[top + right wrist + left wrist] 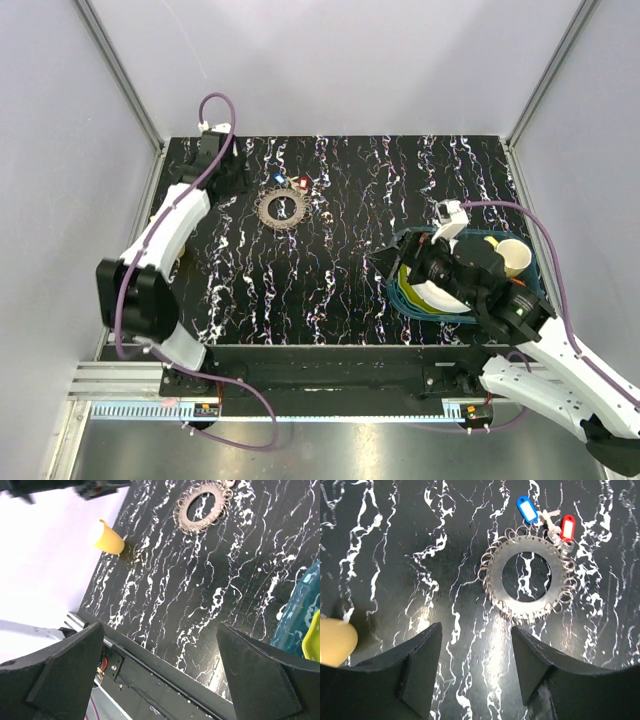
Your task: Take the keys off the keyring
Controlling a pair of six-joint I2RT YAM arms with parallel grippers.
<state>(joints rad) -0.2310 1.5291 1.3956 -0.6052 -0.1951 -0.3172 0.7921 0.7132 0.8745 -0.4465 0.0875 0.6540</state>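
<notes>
Silvery metal fringed with small loops — the keyring lies flat on the black marbled bench, toward its far left. Your left wrist view shows the keys best: blue and red tags at the ring's far rim. The left pincer hovers just short of the ring, jaws apart, empty. The right pincer is spread wide, empty; only the top view places it over the teal tub of dishes. Only the right wrist view shows a yellow cup plainly — standing upright.
</notes>
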